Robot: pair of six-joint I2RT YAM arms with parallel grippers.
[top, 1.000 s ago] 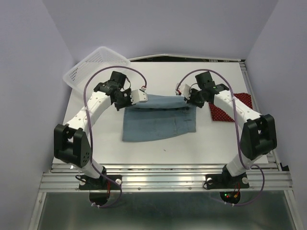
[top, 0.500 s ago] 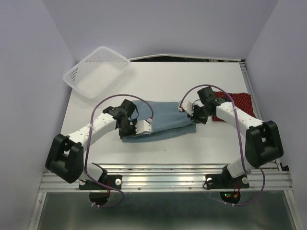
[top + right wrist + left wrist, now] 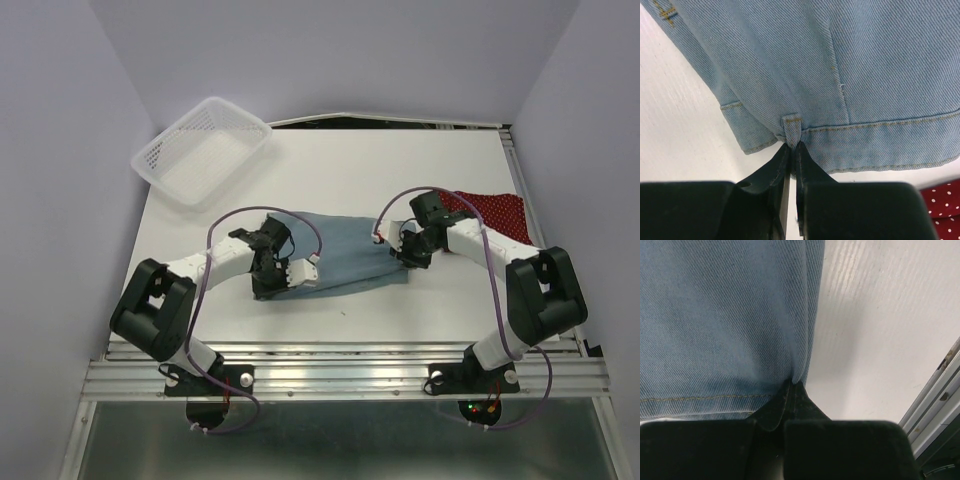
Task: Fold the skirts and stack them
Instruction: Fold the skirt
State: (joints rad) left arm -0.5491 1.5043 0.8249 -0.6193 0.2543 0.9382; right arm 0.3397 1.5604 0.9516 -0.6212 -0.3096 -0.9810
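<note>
Top external: light blue denim skirt (image 3: 345, 255) lies flat on the table (image 3: 400, 170), red dotted skirt (image 3: 490, 210) at its right, white mesh basket (image 3: 200, 150) far left | Left wrist: left gripper (image 3: 790, 387) closed, pinching the denim's folded edge | Right wrist: right gripper (image 3: 792, 147) closed, pinching the waistband at a belt loop (image 3: 791, 125)

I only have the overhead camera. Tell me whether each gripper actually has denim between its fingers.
Observer: The left wrist view shows the left gripper shut on the folded edge of the denim skirt.
Operator: Now report the right one.
Observer: The right gripper is pinched shut on a belt loop at the skirt's stitched band.
</note>
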